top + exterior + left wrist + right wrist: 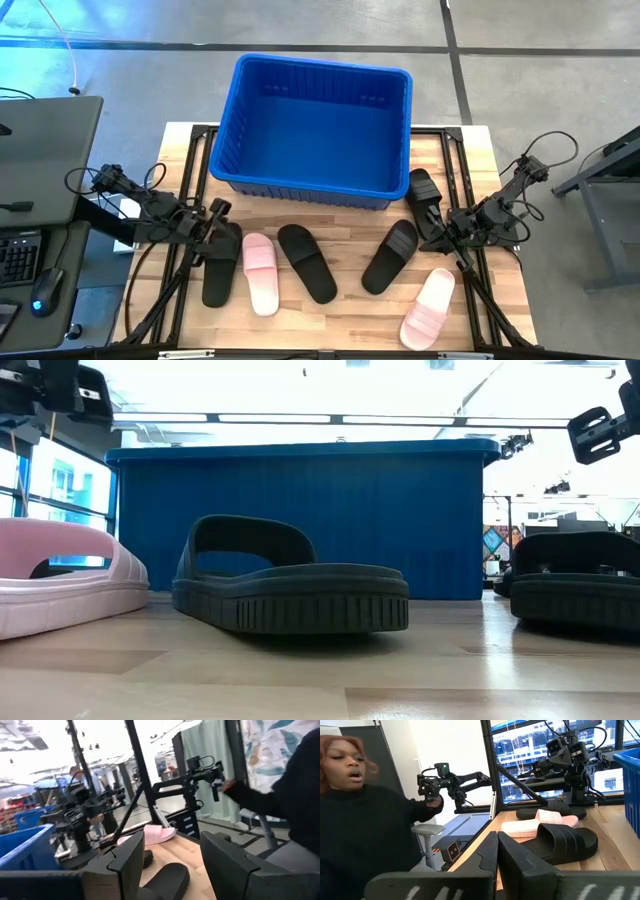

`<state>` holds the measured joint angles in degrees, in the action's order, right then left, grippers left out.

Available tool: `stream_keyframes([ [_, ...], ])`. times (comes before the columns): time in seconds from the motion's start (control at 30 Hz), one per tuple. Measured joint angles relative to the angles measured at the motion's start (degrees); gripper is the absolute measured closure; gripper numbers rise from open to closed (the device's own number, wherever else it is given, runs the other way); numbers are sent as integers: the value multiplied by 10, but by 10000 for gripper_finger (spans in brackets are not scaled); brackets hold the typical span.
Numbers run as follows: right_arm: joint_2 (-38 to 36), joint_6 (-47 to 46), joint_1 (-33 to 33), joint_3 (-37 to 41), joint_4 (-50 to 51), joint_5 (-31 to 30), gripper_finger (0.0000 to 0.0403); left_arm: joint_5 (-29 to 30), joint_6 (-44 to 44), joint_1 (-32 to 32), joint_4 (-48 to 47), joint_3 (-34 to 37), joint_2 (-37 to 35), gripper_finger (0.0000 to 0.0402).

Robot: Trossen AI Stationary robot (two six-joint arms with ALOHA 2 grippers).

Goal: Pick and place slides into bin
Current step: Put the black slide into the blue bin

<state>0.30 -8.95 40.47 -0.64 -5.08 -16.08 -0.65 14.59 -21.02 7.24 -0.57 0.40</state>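
From my console the six slides all lie on the table [470, 150] on the near side of the bin [400, 85], none inside it, so the whole job is ahead of me. Nearest to me is the pink slide [428, 309] at the near right, well apart from the bin; a little farther in lie the black slide [221, 267] under my left arm, the second pink slide [260, 273] touching or just beside it, then the two middle black slides, one [307, 262] left of centre and one [390, 256] right of centre. Closest to the bin is the last black slide [425, 203], just beside its near right corner. The left gripper [170, 865] hovers over the left black slide with its fingers spread apart and nothing between them; the right gripper [497, 851] hovers near the slide by the bin's corner with its fingers pressed together, also empty. My worry on the left is the pair lying so close: a careless descent could pinch or drag the pink one along. On the right, fingers that are not opened first would only shove the slide against the bin wall. The bin's tall wall could catch a carried slide lifted too low. A person [365, 835] is beyond the table's near edge, within reach of a swinging arm.
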Motion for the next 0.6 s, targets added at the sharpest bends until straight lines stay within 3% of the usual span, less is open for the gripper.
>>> stream_keyframes([
  [0.33,0,87,0,0,-3,-14,402,-17,-26,0,-124,-107,48,220],
  [0.6,0,90,0,0,-9,-48,402,-19,-27,0,-271,-259,226,220],
])
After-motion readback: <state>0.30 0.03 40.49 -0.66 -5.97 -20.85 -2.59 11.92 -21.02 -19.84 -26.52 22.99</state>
